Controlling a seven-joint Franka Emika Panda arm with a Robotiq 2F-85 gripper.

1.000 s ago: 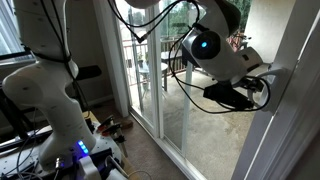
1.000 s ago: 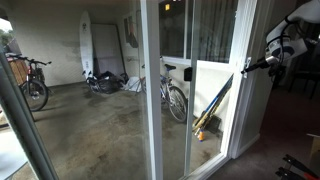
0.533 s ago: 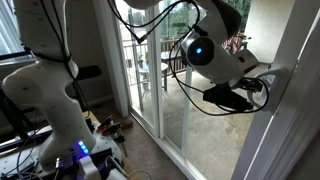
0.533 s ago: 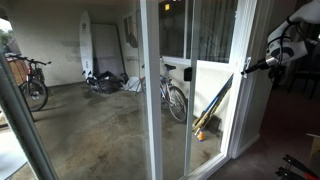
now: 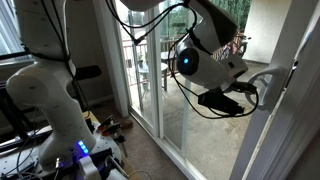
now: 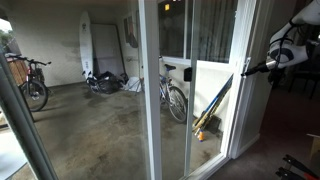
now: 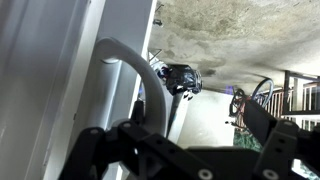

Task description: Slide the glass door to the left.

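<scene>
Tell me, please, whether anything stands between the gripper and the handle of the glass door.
Nothing visible does. In the wrist view the gripper sits right below the grey handle on the glass door frame. Its jaws are spread apart, and only open air lies between them and the loop.

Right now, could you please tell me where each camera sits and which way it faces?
An exterior view sits indoors beside the robot's base, facing along the glass door; arm and claw show.
An exterior view faces the glass door, bicycles beyond; the claw enters from the right.
Wrist view sits against the handle; claw fingers show.
All share the door.
</scene>
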